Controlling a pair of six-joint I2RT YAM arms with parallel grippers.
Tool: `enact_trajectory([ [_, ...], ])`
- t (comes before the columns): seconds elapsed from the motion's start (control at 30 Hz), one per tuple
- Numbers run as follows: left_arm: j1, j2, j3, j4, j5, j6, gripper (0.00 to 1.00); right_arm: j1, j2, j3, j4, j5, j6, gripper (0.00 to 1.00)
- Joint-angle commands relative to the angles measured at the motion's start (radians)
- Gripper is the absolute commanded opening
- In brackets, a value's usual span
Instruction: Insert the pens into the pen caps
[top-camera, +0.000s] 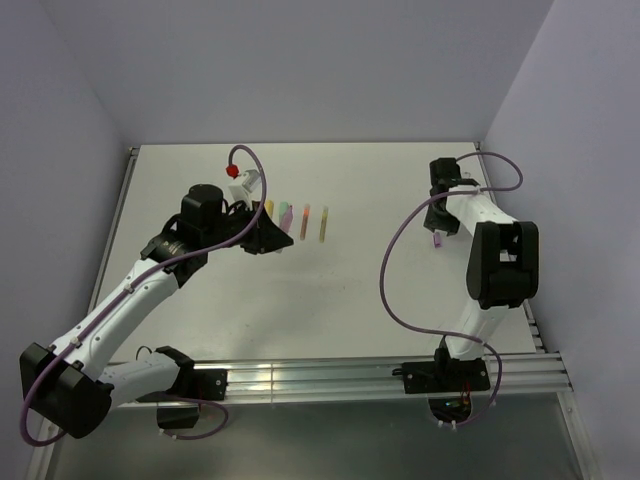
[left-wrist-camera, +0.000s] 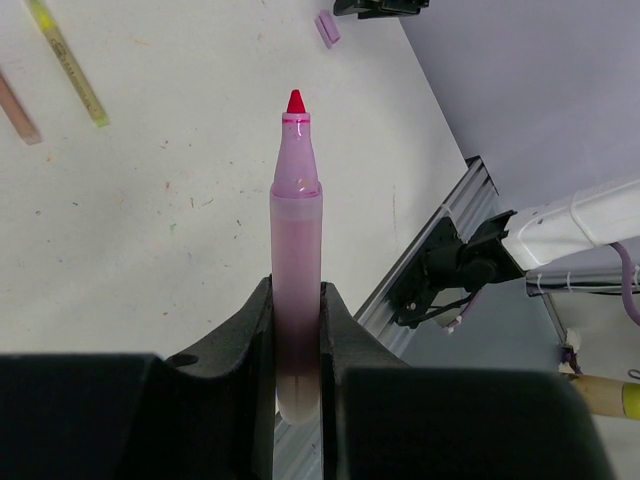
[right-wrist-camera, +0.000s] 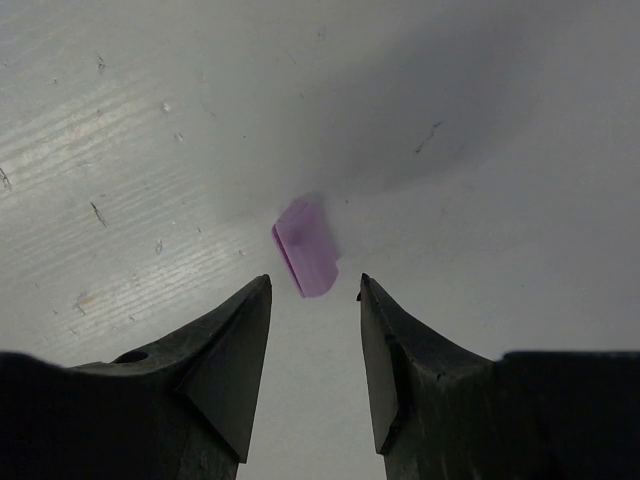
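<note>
The left gripper (left-wrist-camera: 297, 292) is clamped on a red-tipped pen (left-wrist-camera: 297, 210). The two black fingers press its translucent pinkish barrel from either side, low down near the blunt end, and a short stub of that end shows behind the grip. Most of the pen's length sticks straight out ahead of the fingertips, with the uncapped red nib at the far end. It is held off the white table (top-camera: 350, 300) and touches nothing but the fingers.

Ahead of this hand and off to its left in the wrist view, a yellow pen (left-wrist-camera: 70, 65) lies flat on the table. An orange pen (left-wrist-camera: 15, 105) lies just beside it, close but not touching, and both slant the same way. Far ahead, past the nib and slightly to the right, a purple cap (left-wrist-camera: 327, 27) lies on the table.

The right gripper (right-wrist-camera: 315, 290) hangs over that cap with its fingers standing apart and nothing between them. The cap lies on its side just beyond the fingertips, a little nearer the left finger than the right, and touches neither. One long side faces toward that left finger. The hand's shadow falls across the table around the cap.

From above, the two hands are well apart, with the row of loose pens just beside the left one.
</note>
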Motion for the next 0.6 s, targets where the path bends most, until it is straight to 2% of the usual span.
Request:
enact_trajectory([
  [0.0, 0.006, -0.020, -0.004, 0.034, 0.021, 0.024, 0.00, 0.014, 0.038, 0.060, -0.018, 0.047, -0.024, 0.49],
  [0.57, 0.016, -0.005, -0.005, 0.037, 0.030, 0.027, 0.00, 0.043, 0.141, 0.112, -0.039, 0.073, -0.030, 0.49],
])
